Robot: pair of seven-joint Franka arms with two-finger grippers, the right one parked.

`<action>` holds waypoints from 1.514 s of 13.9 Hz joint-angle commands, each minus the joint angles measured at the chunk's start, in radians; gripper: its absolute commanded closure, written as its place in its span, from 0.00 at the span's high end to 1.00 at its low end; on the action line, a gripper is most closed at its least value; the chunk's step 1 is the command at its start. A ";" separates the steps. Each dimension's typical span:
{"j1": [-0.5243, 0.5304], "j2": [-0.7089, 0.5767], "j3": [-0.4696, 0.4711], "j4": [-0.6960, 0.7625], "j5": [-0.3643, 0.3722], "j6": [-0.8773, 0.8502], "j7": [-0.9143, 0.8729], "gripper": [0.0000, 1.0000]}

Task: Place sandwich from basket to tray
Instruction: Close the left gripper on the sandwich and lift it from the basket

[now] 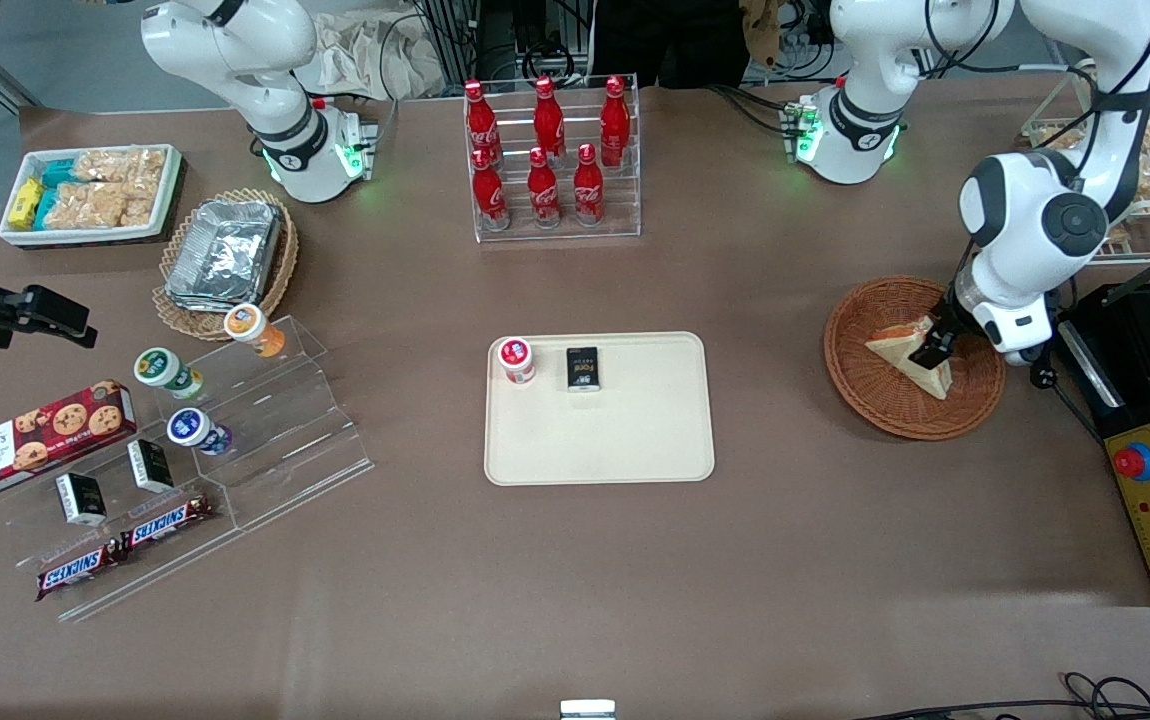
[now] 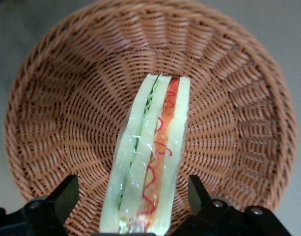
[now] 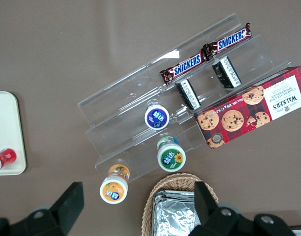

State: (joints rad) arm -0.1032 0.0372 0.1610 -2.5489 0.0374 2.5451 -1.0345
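The sandwich (image 1: 903,352) is a wrapped wedge of white bread lying in the reddish-brown wicker basket (image 1: 860,395) toward the working arm's end of the table. In the left wrist view its edge (image 2: 152,157) shows green and red-orange filling. My left gripper (image 1: 935,345) is lowered into the basket (image 2: 67,108). It is open (image 2: 132,186), with one finger on each side of the sandwich and a gap at both sides. The beige tray (image 1: 600,445) lies at the table's middle, apart from the basket.
On the tray stand a small red-capped cup (image 1: 516,359) and a black packet (image 1: 582,368). A rack of red cola bottles (image 1: 550,160) stands farther from the front camera. A black machine with a red button (image 1: 1135,461) stands beside the basket at the table's end.
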 commanded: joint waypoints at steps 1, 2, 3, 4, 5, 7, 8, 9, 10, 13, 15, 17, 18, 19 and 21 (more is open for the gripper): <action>-0.018 0.067 -0.008 -0.008 0.004 0.092 -0.174 0.87; -0.019 0.067 -0.008 -0.004 0.001 0.090 -0.247 0.68; -0.024 0.067 -0.011 -0.002 0.007 0.089 -0.266 0.13; -0.035 0.069 -0.024 -0.002 0.007 0.083 -0.241 0.00; -0.036 0.069 -0.034 -0.001 0.007 0.080 -0.224 0.00; -0.038 0.050 -0.040 0.006 0.009 0.060 -0.188 0.00; -0.038 0.026 -0.041 0.016 0.019 0.009 -0.153 0.00; -0.038 -0.006 -0.050 0.025 0.025 -0.062 -0.086 0.00; -0.036 -0.046 -0.051 0.044 0.033 -0.131 0.012 0.00; -0.036 -0.155 -0.060 0.105 0.064 -0.326 0.203 0.00; -0.030 -0.190 -0.142 0.210 0.102 -0.498 0.275 0.00; -0.036 -0.180 -0.220 0.397 0.095 -0.720 0.324 0.00; -0.038 -0.174 -0.262 0.482 0.082 -0.796 0.342 0.00; -0.039 -0.169 -0.300 0.548 0.062 -0.839 0.358 0.00; -0.046 -0.154 -0.392 0.620 -0.032 -0.852 0.369 0.00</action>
State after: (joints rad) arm -0.1498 -0.1629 -0.1635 -2.0189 0.0585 1.7334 -0.7003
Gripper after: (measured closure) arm 0.744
